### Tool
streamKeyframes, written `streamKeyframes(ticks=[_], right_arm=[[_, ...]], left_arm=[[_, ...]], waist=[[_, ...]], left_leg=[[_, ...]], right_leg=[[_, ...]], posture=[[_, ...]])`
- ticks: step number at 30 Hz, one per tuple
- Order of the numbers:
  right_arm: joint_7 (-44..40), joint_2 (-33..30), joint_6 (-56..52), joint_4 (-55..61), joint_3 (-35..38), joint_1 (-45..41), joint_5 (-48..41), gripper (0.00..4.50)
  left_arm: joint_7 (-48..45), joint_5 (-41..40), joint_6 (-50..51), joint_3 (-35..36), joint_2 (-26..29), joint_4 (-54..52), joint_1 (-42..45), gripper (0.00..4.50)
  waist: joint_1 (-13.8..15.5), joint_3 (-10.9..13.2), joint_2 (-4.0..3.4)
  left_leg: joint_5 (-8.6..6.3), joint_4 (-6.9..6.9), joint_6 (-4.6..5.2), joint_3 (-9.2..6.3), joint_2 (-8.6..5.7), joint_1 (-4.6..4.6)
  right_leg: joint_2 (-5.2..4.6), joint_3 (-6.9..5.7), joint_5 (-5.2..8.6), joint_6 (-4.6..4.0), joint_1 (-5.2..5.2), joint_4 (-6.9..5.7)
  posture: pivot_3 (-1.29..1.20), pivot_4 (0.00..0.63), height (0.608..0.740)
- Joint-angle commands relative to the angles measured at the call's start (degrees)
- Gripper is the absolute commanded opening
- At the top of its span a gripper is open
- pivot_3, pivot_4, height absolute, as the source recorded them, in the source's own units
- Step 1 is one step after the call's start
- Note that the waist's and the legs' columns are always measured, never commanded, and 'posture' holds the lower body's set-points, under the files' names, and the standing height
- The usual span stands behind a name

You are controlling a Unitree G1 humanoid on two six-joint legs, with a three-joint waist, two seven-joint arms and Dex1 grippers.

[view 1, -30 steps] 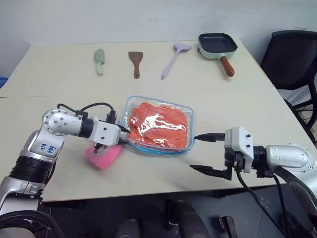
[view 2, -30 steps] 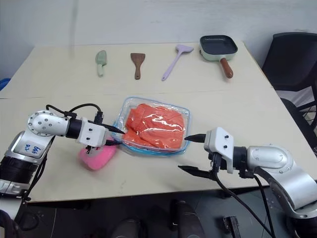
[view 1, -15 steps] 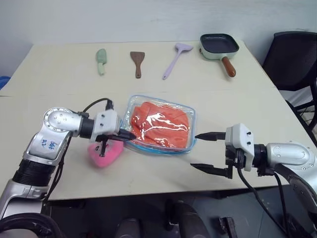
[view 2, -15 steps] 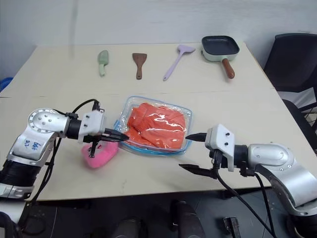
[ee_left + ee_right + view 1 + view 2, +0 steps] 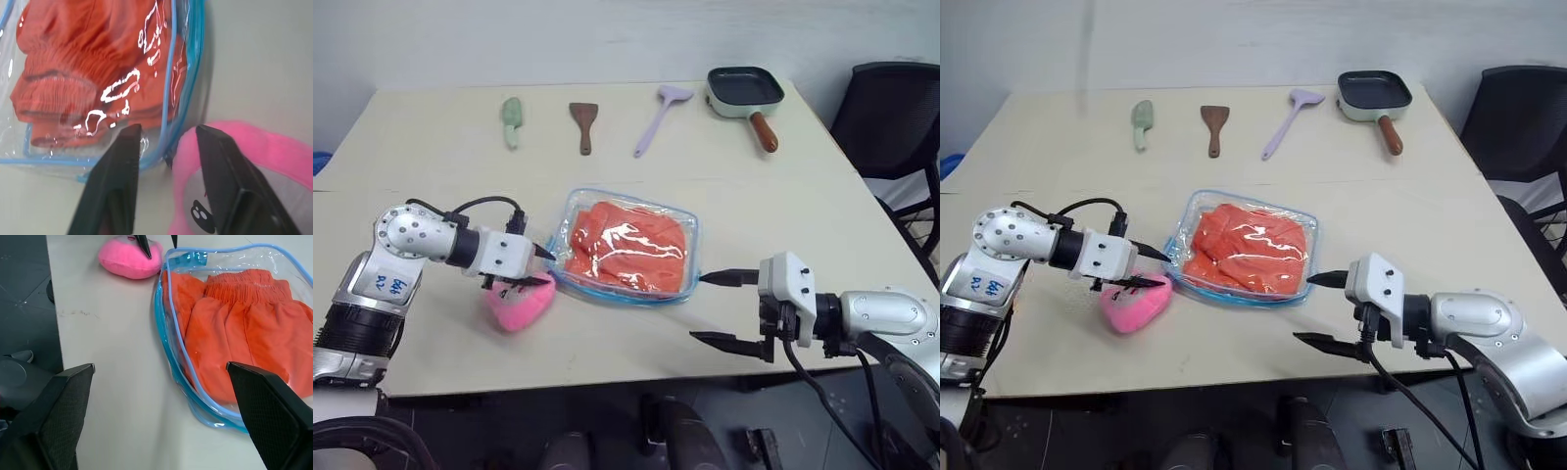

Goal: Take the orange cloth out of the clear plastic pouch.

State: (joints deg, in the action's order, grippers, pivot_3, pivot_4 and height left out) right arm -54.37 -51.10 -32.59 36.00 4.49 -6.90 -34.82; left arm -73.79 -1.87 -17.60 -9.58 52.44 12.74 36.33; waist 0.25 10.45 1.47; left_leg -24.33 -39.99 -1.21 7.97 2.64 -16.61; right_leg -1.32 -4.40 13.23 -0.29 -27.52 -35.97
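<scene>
Cloth inside pouch, flat on counter near the middle. Plush toy just left of pouch, nearer the front edge. Left claw above toy, beside pouch's left edge. Right claw to the right of pouch, near front edge. Along the far edge, left to right: small spatula, turner, long spatula, pan. Chair beyond counter's right side.
</scene>
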Motion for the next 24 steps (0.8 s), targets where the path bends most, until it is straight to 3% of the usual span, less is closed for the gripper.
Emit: streamKeyframes(ticks=[1,9,12,15,17,24], right_arm=[[0.14,0.42,0.9,2.25,0.52,0.17,-0.53,4.5],[0.48,0.59,1.17,2.12,0.31,0.02,0.05,4.5],[0.62,0.62,1.07,1.84,0.24,-0.39,0.18,4.5],[0.79,0.65,1.14,1.62,0.24,-0.6,0.38,4.5],[0.83,0.62,1.09,1.49,0.24,-0.77,0.41,4.5],[0.91,0.47,0.76,1.31,0.48,-1.25,0.39,4.5]], left_arm=[[0.57,1.24,-3.5,0.03,-0.62,1.94,2.71,2.07],[2.65,4.82,-6.92,-1.88,-3.4,5.8,5.15,2.07],[1.96,4.9,-7.58,-2.26,-3.64,6.61,5.44,1.48],[1.53,5.33,-8.07,-2.73,-3.63,7.26,5.68,0.49],[0.57,4.8,-7.61,-2.92,-3.62,6.87,5.67,0.07],[-0.99,2.9,-3.22,-2.25,-4.34,5.59,5.57,0.07]], waist=[[0.05,0.0,0.0],[-0.27,0.0,0.0],[-0.27,0.0,0.0],[-0.25,0.0,0.0],[-0.25,0.0,0.0],[-0.26,0.0,0.0]], left_leg=[[0.0,0.0,0.01,0.01,-0.01,-0.01],[0.0,0.02,0.01,0.06,0.0,0.01],[0.0,0.03,0.01,0.07,0.01,0.02],[0.0,0.03,0.01,0.07,0.01,0.02],[0.0,0.03,0.01,0.08,0.01,0.02],[0.0,0.03,0.01,0.08,0.01,0.03]], right_leg=[[0.0,0.0,0.0,0.0,0.0,0.0],[0.02,0.02,0.0,0.0,0.01,-0.02],[0.02,0.02,0.0,0.0,0.0,-0.03],[0.02,0.02,0.0,0.0,0.01,-0.02],[0.02,0.02,0.0,0.0,0.01,-0.02],[0.02,0.02,0.0,0.0,0.01,-0.02]], posture=[[0.0,0.15,0.74],[0.0,0.15,0.74],[0.0,0.15,0.74],[0.0,0.15,0.74],[0.0,0.15,0.74],[0.0,0.15,0.74]])
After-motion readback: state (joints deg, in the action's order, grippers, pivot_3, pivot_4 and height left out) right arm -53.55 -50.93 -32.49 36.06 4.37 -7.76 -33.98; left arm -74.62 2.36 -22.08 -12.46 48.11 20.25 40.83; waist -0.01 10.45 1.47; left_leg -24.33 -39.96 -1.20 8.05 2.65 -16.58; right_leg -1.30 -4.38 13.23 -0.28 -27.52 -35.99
